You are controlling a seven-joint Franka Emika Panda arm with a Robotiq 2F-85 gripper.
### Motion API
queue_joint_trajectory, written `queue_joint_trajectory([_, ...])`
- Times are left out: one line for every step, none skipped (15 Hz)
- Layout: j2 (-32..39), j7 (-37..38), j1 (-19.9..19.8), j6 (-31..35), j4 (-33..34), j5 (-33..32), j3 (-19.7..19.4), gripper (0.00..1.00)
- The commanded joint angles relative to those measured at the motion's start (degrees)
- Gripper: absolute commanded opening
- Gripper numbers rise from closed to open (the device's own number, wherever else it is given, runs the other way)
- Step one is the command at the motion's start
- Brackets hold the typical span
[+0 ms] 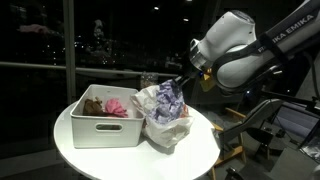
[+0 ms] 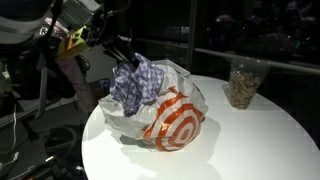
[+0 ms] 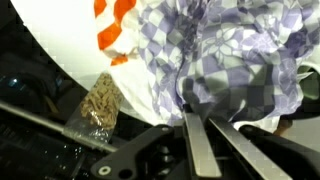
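Note:
A purple-and-white checkered cloth (image 1: 168,99) (image 2: 134,80) hangs bunched over a white plastic bag with red rings (image 1: 166,128) (image 2: 172,120). The bag lies on the round white table (image 1: 200,150) (image 2: 250,140). My gripper (image 1: 179,84) (image 2: 117,50) is shut on the cloth's upper edge, just above the bag's mouth. In the wrist view the cloth (image 3: 235,60) fills the upper right, and the gripper (image 3: 199,116) pinches its fabric between nearly touching fingers (image 3: 200,150). The cloth's lower part rests on or in the bag; which one cannot be told.
A white bin (image 1: 105,128) holding brown and pink soft items stands beside the bag. A clear container of brownish pieces (image 2: 243,84) (image 3: 100,104) stands on the table's far side. Dark windows and equipment surround the table.

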Motion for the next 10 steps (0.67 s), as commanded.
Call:
queue_joint_trajectory([4.30,-2.63,1.68,-6.37,0.80,0.33,-1.29,0.06])
queue_joint_trajectory([6.15,-3.16,1.58,-7.51,1.41,0.34,-1.22,0.06])
queue_joint_trajectory([8.21,-3.42,1.14,-7.94,2.15,0.06,-0.92,0.06])
queue_joint_trajectory([10.77,-3.76,0.54,-7.73,3.19,-0.36,-0.64,0.06])
queue_joint_trajectory([13.34,-4.21,0.42,-7.53,4.27,-0.32,-0.62,0.06])
queue_joint_trajectory([16.42,-4.34,-0.37,-6.78,5.71,-1.13,-0.14,0.06])
queue_joint_trajectory([19.01,-4.22,-1.07,-6.54,7.21,-2.15,0.36,0.06])
queue_joint_trajectory([21.54,-3.81,-1.55,-6.37,9.01,-3.09,0.59,0.06])
queue_joint_trajectory([23.90,-3.20,-1.70,-5.95,10.82,-3.84,0.47,0.06])
queue_joint_trajectory([26.51,-3.19,-1.68,-5.16,12.94,-4.59,0.07,0.06])
